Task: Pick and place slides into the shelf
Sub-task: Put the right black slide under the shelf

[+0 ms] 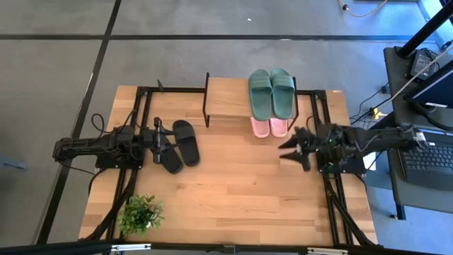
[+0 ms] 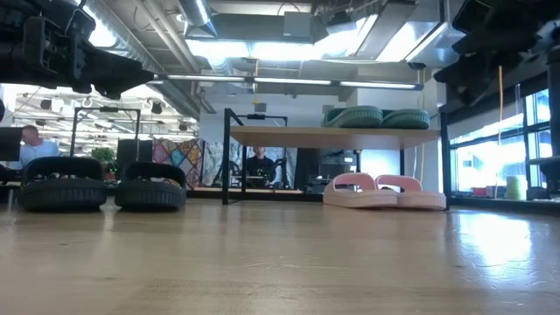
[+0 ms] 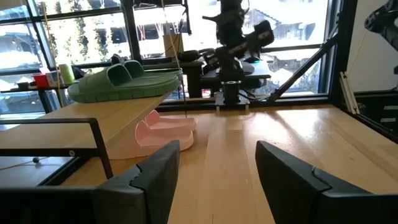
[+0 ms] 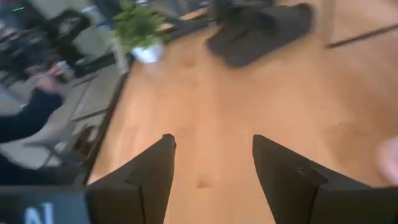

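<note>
**Operator:** Which pair is left to load, and where does it lie?

**Technician:** The black slides [image 1: 179, 144] rest on the surface [image 1: 233, 184], well apart from the shelf [image 1: 226, 98]. The green slides [image 1: 272, 92] are on the top board; the pink slides [image 1: 270, 127] sit below it.

**Operator:** Which arm is nearer?

**Technician:** The left end effector [image 1: 167, 140], fingers spread and empty, hangs above the black pair. The right end effector [image 1: 291, 147], also spread and empty, is near the pink pair, across the surface.

**Operator:** Long axis?

**Technician:** Roughly front to back, slightly slanted, crosswise to the left arm's reach. The left arm looks best placed.
</note>
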Motion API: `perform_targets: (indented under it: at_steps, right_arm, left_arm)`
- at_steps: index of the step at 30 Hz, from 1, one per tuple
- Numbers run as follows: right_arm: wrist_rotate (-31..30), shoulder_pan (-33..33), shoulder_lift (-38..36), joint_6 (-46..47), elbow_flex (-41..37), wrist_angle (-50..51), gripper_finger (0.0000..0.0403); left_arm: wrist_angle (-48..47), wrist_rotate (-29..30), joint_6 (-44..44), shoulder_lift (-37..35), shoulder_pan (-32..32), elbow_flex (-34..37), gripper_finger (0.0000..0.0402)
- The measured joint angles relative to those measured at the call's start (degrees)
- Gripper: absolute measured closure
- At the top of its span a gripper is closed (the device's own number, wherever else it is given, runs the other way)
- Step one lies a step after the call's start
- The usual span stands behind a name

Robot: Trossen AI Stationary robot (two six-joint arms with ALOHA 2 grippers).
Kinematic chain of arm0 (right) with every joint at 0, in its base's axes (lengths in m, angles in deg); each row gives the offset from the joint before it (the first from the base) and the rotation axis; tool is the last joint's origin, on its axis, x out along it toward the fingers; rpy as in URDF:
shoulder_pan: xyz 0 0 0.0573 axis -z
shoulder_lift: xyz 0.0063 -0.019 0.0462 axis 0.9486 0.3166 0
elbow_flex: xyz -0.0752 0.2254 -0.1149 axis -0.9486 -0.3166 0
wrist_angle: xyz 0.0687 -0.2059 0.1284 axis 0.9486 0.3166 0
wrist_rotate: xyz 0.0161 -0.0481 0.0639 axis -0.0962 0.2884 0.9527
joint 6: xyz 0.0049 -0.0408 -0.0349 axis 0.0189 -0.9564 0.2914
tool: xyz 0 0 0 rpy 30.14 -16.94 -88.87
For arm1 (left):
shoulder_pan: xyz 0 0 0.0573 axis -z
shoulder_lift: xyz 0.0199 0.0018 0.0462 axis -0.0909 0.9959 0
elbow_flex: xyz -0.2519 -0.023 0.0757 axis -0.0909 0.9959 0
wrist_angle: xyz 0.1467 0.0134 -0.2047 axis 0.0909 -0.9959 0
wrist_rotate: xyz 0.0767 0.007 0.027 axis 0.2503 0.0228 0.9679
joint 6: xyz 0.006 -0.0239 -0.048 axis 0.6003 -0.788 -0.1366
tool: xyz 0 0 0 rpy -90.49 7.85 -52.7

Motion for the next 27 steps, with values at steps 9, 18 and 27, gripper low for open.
perform_targets:
  at_steps: [9, 18, 27]
  right_arm:
    - [-13.0, -14.8, 9.5, -1.0, -12.9, -22.4, 0.0188]
    - [-24.8, -21.2, 17.0, 0.2, -16.8, -33.5, 0.0188]
    - [-27.6, -21.2, 18.5, 0.2, -16.7, -33.8, 0.0188]
  left_arm:
    - [1.3, 0.0, -2.6, 0.0, 0.0, 0.0, 0.0198]
    - [3.9, 7.3, -2.3, 0.9, 2.0, -0.7, 0.0198]
    - [2.4, 13.8, 1.1, 16.5, 8.5, -11.6, 0.0198]
